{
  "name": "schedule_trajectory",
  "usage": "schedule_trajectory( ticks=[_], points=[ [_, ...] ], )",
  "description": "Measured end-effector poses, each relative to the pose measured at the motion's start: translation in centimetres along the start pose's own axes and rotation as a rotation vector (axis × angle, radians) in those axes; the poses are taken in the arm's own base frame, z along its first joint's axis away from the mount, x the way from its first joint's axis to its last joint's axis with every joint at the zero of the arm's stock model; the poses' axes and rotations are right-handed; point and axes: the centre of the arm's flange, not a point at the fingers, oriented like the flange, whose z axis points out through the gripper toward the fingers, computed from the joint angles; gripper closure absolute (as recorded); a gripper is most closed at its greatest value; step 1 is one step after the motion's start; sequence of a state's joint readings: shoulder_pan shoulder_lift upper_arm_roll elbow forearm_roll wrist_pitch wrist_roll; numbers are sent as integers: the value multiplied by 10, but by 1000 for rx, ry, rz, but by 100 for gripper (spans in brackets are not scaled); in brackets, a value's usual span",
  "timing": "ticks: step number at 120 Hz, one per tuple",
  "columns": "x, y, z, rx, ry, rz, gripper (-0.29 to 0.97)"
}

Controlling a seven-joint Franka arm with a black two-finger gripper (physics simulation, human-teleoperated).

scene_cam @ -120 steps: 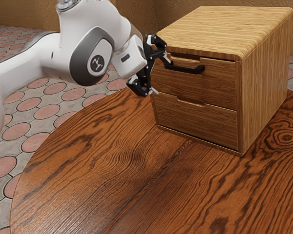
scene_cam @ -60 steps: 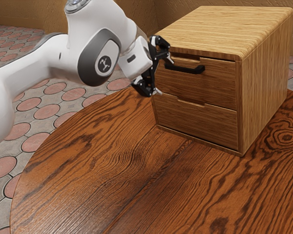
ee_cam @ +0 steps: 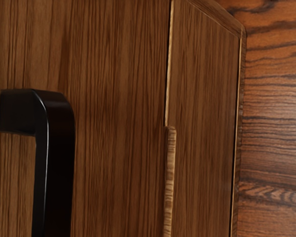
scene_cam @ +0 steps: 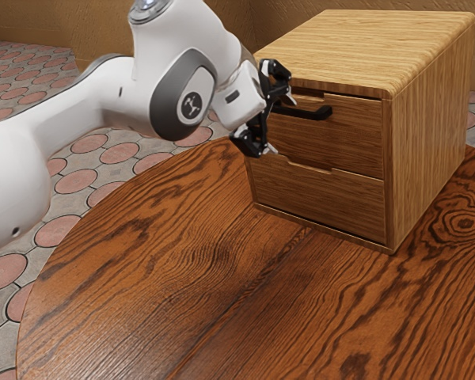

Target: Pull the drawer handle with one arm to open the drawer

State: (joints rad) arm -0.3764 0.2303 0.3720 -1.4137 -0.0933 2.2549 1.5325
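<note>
Spread wide, our pincer (scene_cam: 275, 117) stands at the front of the cabinet (scene_cam: 364, 47), at its corner nearer the exterior view's left. One finger is up by the cabinet's top edge and the other is down by the seam between the two drawers. The end of the black handle (scene_cam: 305, 113) lies between the fingers, and we see neither finger pressing on it, so nothing is pinched.

A floor (scene_cam: 63, 182) of round reddish tiles spreads behind and beside the cabinet on the exterior view's left. The round dark wooden table (scene_cam: 182, 277) bears the cabinet at its far side. Our white arm (scene_cam: 142, 95) reaches to the cabinet's front from the exterior view's left.

The cabinet is a light wooden box with two drawers, one above the other. The upper drawer (scene_cam: 340, 138) fills the top half of the cabinet's front, and its face looks about level with that of the lower drawer (scene_cam: 324, 198) beneath it.

In the wrist view the upper drawer's face (ee_cam: 113, 98) is close before the hand, with the handle (ee_cam: 54, 163) a thick black bar bent at one end. Past the seam come the lower drawer (ee_cam: 202, 123), with its small wooden lip (ee_cam: 170, 182), and then the table (ee_cam: 276, 98).
</note>
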Motion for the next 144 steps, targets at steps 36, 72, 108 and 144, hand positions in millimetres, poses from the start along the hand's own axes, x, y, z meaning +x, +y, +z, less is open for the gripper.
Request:
schedule_trajectory(
  ticks=[36,72,108,144],
  points=[
    [-1,1,6,-9,8,-11,-1],
    [1,4,17,-25,16,-19,0],
    [5,4,10,-19,28,-22,9],
    [8,8,11,-28,34,-26,15]
  ],
)
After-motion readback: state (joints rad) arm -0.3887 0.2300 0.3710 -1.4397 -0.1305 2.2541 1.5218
